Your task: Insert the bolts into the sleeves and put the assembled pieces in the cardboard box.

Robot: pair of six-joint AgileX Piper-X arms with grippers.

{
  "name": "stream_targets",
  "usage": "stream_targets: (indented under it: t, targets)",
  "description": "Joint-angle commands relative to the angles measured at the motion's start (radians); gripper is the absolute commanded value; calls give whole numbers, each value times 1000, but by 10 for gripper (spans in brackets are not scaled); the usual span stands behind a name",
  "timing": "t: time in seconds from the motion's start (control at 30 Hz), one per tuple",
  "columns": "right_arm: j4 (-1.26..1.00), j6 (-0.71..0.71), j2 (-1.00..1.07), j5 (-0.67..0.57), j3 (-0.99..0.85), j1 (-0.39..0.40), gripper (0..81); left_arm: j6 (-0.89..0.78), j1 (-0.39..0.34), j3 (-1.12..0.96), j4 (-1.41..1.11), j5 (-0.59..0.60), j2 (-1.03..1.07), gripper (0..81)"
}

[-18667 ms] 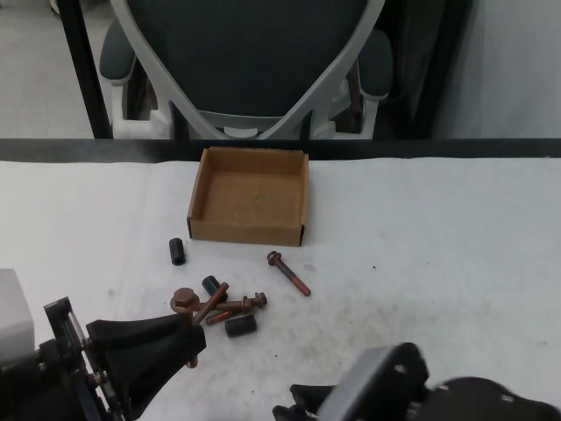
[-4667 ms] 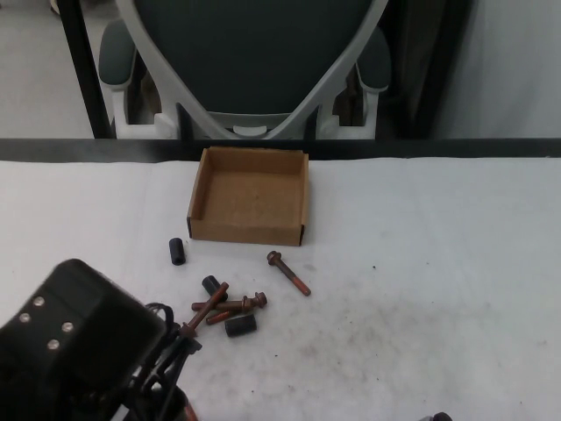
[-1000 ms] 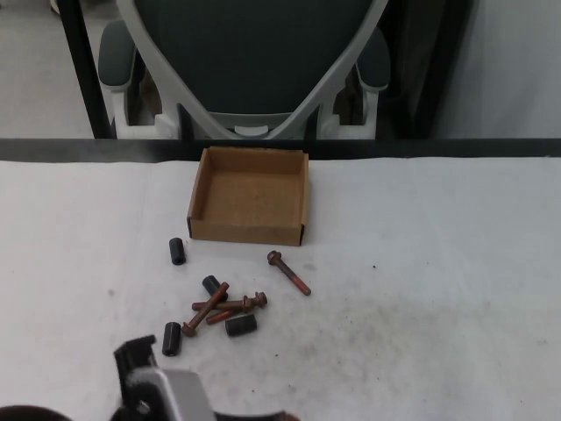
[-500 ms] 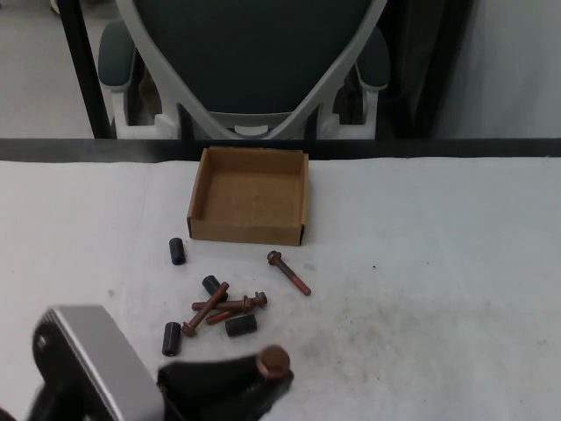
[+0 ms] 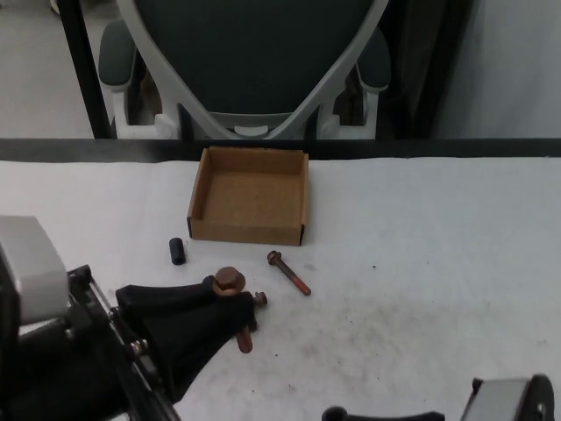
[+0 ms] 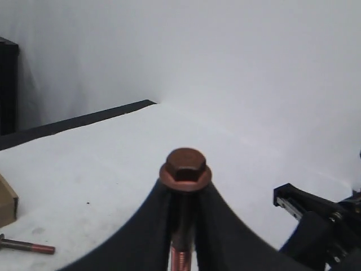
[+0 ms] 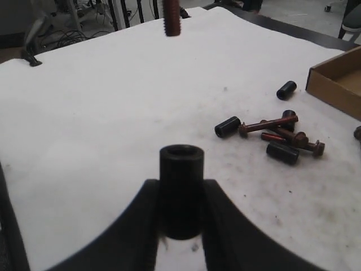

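Left tool (image 6: 183, 191) pinches a bolt (image 6: 185, 167) just below its head; right tool (image 7: 180, 189) pinches a sleeve (image 7: 181, 164), bore up.

office chair (image 5: 250, 53) | behind bench (image 5: 456, 148) | white cloth (image 5: 438, 246) covering it

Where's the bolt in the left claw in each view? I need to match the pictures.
High view: the bolt, head up in the left claw, lower left of centre.
Left wrist view: its head faces the camera, shank clamped in the claw.
Right wrist view: its threaded tip hangs beyond the sleeve.
Shared landmark: the cardboard box.
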Motion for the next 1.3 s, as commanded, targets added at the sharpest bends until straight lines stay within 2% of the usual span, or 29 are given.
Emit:
stream_targets:
  t: [0.0, 0.23, 0.47, 1.0, 1.27]
  targets:
    - [-13, -27, 16, -60, -24, -32, 2, -74, 41, 0, -21, 109, -6, 8]
    - [-13, -54, 123, -134, -73, -84, 2, -115, 45, 0, -21, 180, -6, 8]
    - [-13, -93, 241, -154, -150, -88, 2, -134, 45, 0, -21, 227, -6, 8]
    - [-83, -114, 263, -151, -167, -88, 2, -97, 45, 0, -31, 151, -6, 8]
    - [-128, -114, 263, -154, -167, -85, 2, -77, 45, 0, -31, 151, -6, 8]
